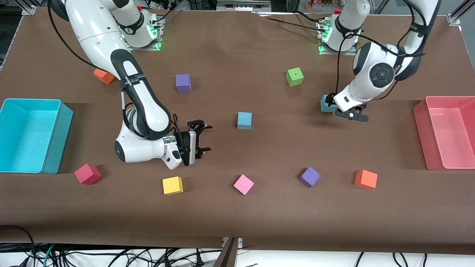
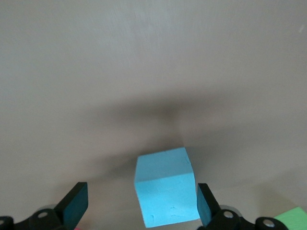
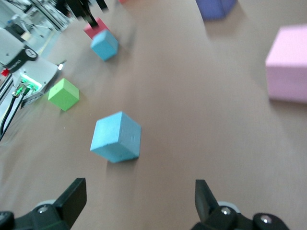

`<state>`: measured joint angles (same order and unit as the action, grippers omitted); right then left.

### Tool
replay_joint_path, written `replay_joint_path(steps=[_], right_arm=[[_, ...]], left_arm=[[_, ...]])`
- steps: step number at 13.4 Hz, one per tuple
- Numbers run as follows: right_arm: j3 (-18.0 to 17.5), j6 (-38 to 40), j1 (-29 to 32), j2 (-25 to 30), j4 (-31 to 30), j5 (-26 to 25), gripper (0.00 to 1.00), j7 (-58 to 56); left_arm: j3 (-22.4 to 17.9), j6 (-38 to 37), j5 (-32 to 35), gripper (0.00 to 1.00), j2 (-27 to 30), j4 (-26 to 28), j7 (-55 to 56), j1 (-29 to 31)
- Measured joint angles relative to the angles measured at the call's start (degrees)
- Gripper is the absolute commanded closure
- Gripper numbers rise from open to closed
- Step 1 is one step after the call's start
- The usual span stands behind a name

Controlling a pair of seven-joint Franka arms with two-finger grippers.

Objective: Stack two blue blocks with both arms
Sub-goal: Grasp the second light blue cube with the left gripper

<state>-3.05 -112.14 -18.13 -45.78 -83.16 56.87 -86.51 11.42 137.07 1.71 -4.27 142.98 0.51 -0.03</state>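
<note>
My left gripper (image 1: 349,113) hangs low with its jaws spread wide, and one blue block (image 2: 165,187) sits between them, close to one finger (image 2: 204,206) though I cannot tell whether it touches. That block (image 1: 327,103) rests on the counter (image 1: 237,222) toward my left arm's end, near the pink bin (image 1: 445,131), with the green cube (image 1: 294,76) farther from the front camera.

My right gripper (image 1: 202,139) has its jaws apart too, holding nothing, turned sideways well above the counter and pointing toward the other blue block (image 1: 244,120), which lies near the middle, well apart from the first. In my right wrist view this second block (image 3: 116,137) lies on bare counter ahead of my fingers (image 3: 72,199).

Nearer the front camera runs a row of cubes: red (image 1: 87,174), yellow (image 1: 173,185), pink (image 1: 243,184), purple (image 1: 309,176), orange (image 1: 366,179). The turquoise bin (image 1: 55,141) stands at my right arm's end
</note>
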Motion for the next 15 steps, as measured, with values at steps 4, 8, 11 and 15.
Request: replay_joint_path(steps=[4, 8, 11, 15], right_arm=[[0.07, -2.53, 0.02, -0.92, -5.28, 12.91, 0.00, -19.93], [-0.06, -3.24, -0.32, -2.21, -8.51, 19.62, 0.00, -32.65], [-0.28, -5.44, -2.21, -2.83, -9.45, 21.85, 0.00, -35.25], [-0.36, -8.14, -5.31, -4.01, -9.80, 27.55, 0.00, -39.23]], left_arm=[[-0.03, 2.36, 0.00, 0.00, 0.12, 3.32, 0.26, 0.09], [0.43, 2.80, -2.71, 0.00, 0.25, 3.52, 0.38, 0.07], [0.72, 4.90, -3.94, 0.00, 0.23, 4.46, 0.38, -0.02], [0.72, 6.98, -3.96, 0.00, -0.09, 5.58, 0.39, -0.02]])
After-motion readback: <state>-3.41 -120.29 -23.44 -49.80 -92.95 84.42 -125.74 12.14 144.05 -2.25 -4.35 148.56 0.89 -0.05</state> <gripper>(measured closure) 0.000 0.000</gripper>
